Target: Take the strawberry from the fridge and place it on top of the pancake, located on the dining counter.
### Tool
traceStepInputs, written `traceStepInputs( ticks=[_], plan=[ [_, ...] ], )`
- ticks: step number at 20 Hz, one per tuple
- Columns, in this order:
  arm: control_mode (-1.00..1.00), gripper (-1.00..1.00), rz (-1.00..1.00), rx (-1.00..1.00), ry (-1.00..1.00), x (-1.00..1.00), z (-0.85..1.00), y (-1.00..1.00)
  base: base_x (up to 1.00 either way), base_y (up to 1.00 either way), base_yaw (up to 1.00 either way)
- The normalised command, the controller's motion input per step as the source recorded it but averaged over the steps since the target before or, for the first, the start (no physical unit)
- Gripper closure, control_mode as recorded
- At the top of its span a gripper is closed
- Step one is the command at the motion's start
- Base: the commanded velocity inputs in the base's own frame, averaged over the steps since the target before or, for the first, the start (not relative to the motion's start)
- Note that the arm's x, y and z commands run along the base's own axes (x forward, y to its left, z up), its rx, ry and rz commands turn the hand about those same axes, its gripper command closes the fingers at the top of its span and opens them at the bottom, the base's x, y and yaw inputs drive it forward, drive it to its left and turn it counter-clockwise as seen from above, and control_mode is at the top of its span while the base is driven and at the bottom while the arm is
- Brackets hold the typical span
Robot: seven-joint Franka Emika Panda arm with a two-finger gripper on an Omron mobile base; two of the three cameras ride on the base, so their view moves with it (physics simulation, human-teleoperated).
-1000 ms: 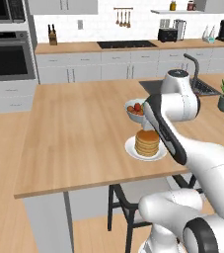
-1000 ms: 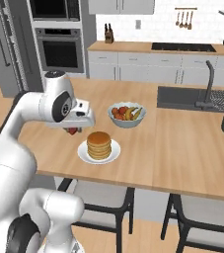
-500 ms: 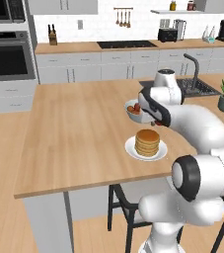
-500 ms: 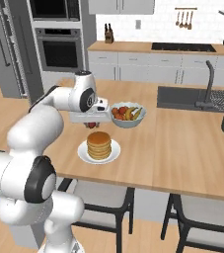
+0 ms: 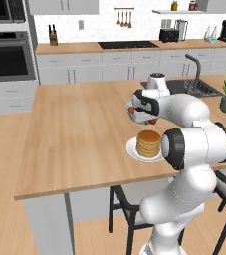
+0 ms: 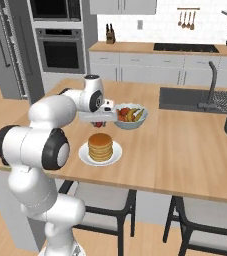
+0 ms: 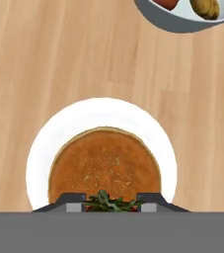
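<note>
Arm swung back since earlier, gripper (image 7: 112,207) clamped on strawberry (image 7: 108,202) — at pancake's (image 7: 105,167) 6 o'clock edge, grey bowl (image 7: 182,19) toward 1 o'clock, dining counter (image 7: 44,64) beneath

You see the dining counter (image 5: 79,134) in pale, matt wood with long straight grain. The plate (image 7: 44,148) on it is smooth, plain white. The pancake (image 7: 103,168) looks golden-brown, its top finely speckled and dull. The bowl (image 7: 182,22) has a wavy grey rim.
</note>
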Motion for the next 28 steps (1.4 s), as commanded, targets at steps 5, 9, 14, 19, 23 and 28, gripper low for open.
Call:
traceStepInputs(
  ticks=[5, 9, 14, 19, 23, 28],
  plan=[
    [-1.0, 1.0, 0.0, 0.0, 0.0, -0.56, 0.0, -0.11, 0.0, 0.0, 0.0],
    [-1.0, 1.0, 0.0, 0.0, 0.0, -0.57, -0.19, 0.0, 0.0, 0.0, 0.0],
    [-1.0, 1.0, 0.01, 0.0, 0.01, 0.01, -0.17, 0.0, 0.0, 0.0, 0.0],
    [-1.0, 1.0, 0.0, -0.01, 0.04, 0.01, -0.39, 0.03, 0.0, 0.0, 0.0],
    [-1.0, 1.0, 0.0, 0.0, 0.0, 0.19, -0.16, 0.0, 0.0, 0.0, 0.0],
    [-1.0, 1.0, 0.01, 0.0, 0.0, 0.25, -0.03, 0.0, 0.0, 0.0, 0.0]
  ],
)
